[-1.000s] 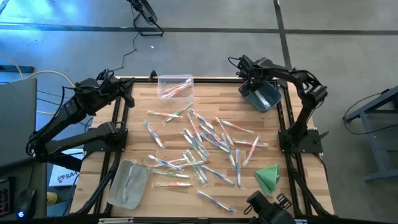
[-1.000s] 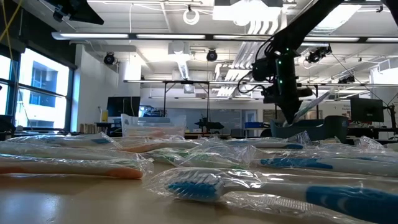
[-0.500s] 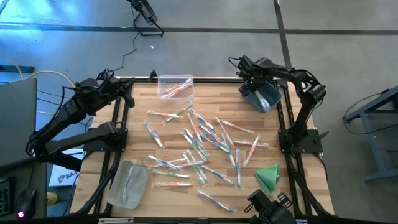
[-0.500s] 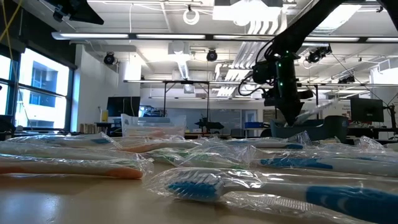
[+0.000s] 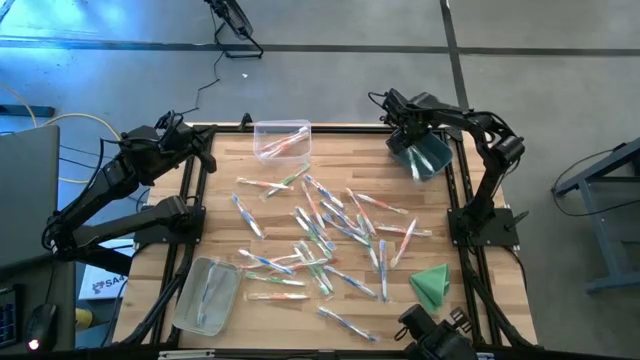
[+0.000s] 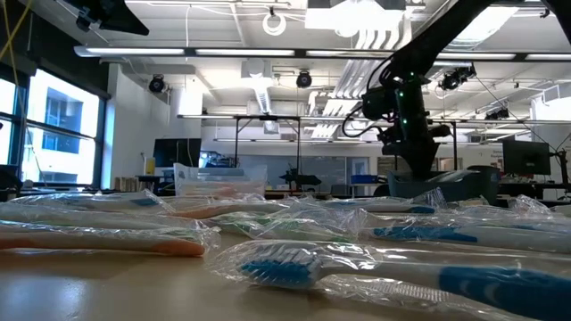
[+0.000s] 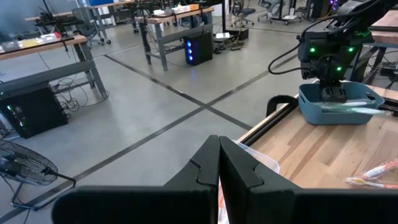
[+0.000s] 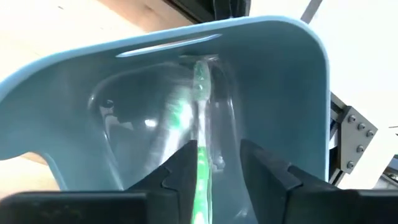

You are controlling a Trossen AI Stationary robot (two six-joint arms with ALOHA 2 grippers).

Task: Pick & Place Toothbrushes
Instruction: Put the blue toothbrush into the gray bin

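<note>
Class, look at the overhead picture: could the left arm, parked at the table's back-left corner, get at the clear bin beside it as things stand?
Probably yes: the left gripper sits shut just beside the clear bin, with only bare tabletop between them.

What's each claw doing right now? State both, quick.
Left claw: shut, empty, parked at the table's left edge.
Right claw: fingers parted above the blue bin, a wrapped green toothbrush lying in it.
</note>
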